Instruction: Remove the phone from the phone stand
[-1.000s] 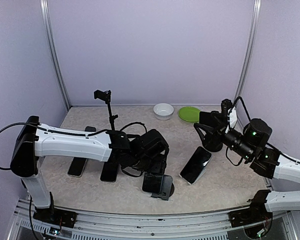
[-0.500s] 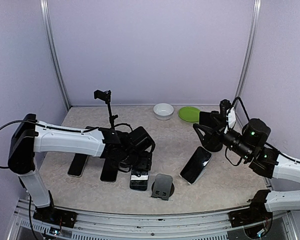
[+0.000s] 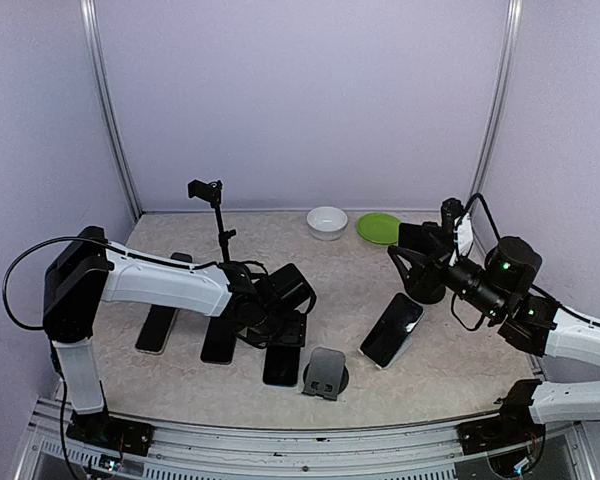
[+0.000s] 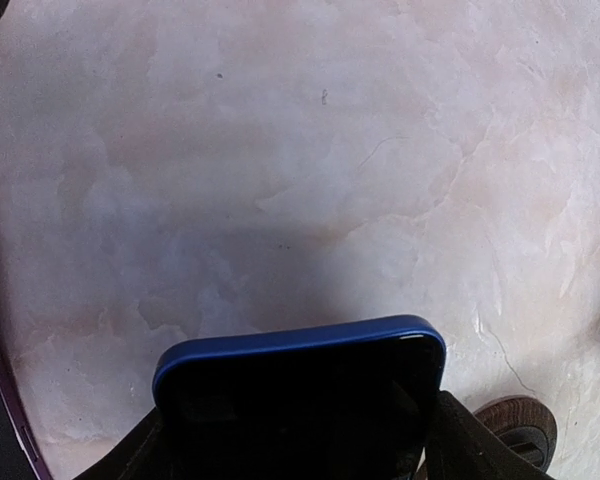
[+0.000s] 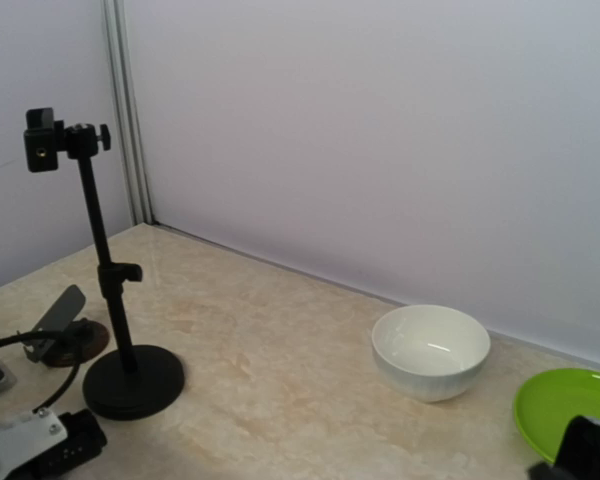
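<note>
My left gripper (image 3: pixel 281 338) is shut on the phone (image 3: pixel 281 364), a dark phone in a blue case. It holds the phone low over the table, just left of the grey phone stand (image 3: pixel 326 374), which stands empty. In the left wrist view the phone (image 4: pixel 300 395) fills the bottom between my fingers (image 4: pixel 145 452), and an edge of the stand's base (image 4: pixel 520 437) shows at lower right. My right gripper (image 3: pixel 408 255) is raised at the right, open and empty, far from the stand.
Two more phones (image 3: pixel 156 330) (image 3: pixel 218 341) lie at the left, and another phone (image 3: pixel 391 330) leans on a stand at the right. A tall black clamp stand (image 3: pixel 220 215), a white bowl (image 3: pixel 327 222) and a green plate (image 3: pixel 379 228) stand at the back.
My left gripper has moved the phone off the stand, carried it left and lowered it toward the table. The stand is now empty. The right arm has not moved.
</note>
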You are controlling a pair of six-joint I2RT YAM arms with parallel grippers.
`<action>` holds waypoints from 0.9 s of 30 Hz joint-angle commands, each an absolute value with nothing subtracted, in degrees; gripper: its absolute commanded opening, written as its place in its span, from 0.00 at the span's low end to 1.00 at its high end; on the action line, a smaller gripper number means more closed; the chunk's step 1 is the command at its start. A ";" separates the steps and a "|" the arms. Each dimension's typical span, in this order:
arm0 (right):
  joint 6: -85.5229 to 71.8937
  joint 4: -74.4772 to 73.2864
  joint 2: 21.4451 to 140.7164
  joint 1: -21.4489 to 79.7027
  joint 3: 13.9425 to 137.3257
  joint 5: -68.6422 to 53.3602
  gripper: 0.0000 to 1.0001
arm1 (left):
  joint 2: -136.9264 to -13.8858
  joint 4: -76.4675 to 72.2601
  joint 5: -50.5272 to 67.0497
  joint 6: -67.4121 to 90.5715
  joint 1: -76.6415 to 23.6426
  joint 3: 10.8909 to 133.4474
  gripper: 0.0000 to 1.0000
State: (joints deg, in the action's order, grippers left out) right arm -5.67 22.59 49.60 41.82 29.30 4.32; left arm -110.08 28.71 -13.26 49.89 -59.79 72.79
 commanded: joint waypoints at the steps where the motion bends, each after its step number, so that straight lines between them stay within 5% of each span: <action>1: -6.39 24.05 49.44 40.97 28.39 4.36 1.00 | -112.49 26.72 -13.01 52.18 -59.59 74.72 0.58; 14: -6.68 23.73 48.27 40.78 27.86 4.40 1.00 | -116.87 25.80 -12.96 54.48 -59.19 76.72 0.72; 20: -6.70 23.47 47.86 40.71 27.94 4.49 1.00 | -115.98 27.18 -13.42 54.88 -59.70 76.54 0.98; 27: -6.69 23.19 47.75 40.69 28.29 4.34 1.00 | -109.90 28.05 -18.81 54.48 -61.55 76.05 0.99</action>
